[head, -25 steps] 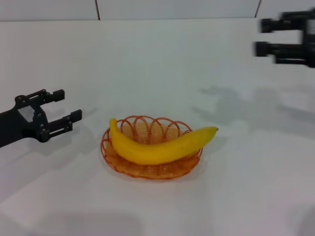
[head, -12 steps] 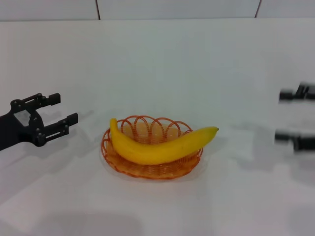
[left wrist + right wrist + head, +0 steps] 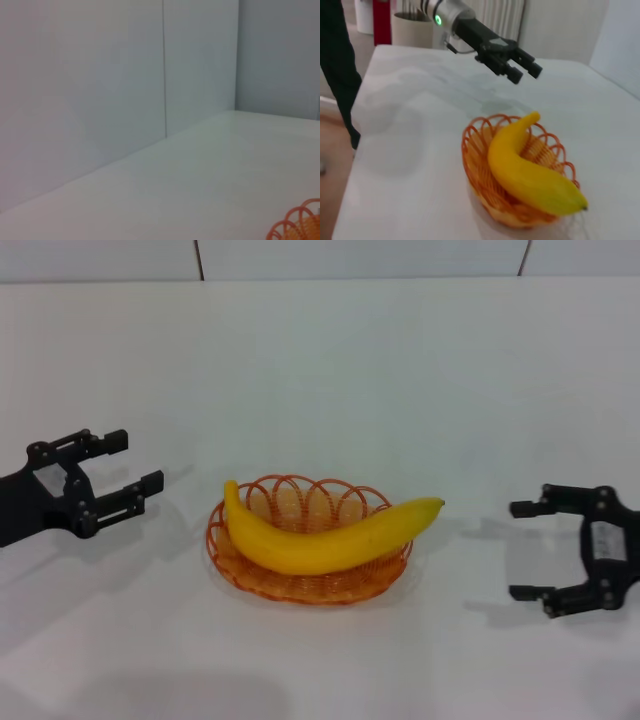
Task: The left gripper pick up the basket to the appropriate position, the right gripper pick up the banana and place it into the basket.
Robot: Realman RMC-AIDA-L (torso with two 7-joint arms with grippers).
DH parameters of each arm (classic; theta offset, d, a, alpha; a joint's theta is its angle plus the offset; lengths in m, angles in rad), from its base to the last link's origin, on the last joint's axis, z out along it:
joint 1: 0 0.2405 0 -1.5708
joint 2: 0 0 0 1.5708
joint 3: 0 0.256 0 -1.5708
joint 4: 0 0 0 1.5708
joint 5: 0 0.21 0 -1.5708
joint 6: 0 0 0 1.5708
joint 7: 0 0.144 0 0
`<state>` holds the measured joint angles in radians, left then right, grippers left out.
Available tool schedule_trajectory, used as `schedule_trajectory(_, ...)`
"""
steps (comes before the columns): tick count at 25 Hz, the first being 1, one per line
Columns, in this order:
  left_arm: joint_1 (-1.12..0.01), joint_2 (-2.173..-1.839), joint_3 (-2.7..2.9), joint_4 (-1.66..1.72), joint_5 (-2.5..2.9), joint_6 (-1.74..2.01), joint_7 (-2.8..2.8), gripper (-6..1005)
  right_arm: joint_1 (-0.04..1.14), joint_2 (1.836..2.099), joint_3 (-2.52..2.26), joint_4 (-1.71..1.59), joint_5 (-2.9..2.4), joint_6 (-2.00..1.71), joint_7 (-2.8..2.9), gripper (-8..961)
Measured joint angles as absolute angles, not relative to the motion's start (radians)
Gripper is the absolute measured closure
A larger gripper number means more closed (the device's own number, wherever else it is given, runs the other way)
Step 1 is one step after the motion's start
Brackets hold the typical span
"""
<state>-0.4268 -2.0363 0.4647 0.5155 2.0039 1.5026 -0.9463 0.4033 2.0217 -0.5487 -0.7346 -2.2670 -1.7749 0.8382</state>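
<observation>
The banana [image 3: 325, 537] lies across the basket [image 3: 300, 585] at mid-bench [image 3: 330, 370], its tip past the rim on the robot's right. The left hand [image 3: 135, 464] hangs low beside the basket — fingers spread, empty. The right hand [image 3: 522, 551] sits well off on the other side — also spread and empty.

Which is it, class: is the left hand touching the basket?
Apart. The head view shows bare white table between the left hand and the basket.
</observation>
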Motion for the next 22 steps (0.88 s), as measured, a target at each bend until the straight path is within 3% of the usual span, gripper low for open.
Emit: schedule_trajectory(22, -0.327, -2.029, 0.458, 0.607, 2.085, 1.719, -0.929, 288, 0.429, 2.012, -0.543, -0.701, -2.260, -1.776, 0.875, 60)
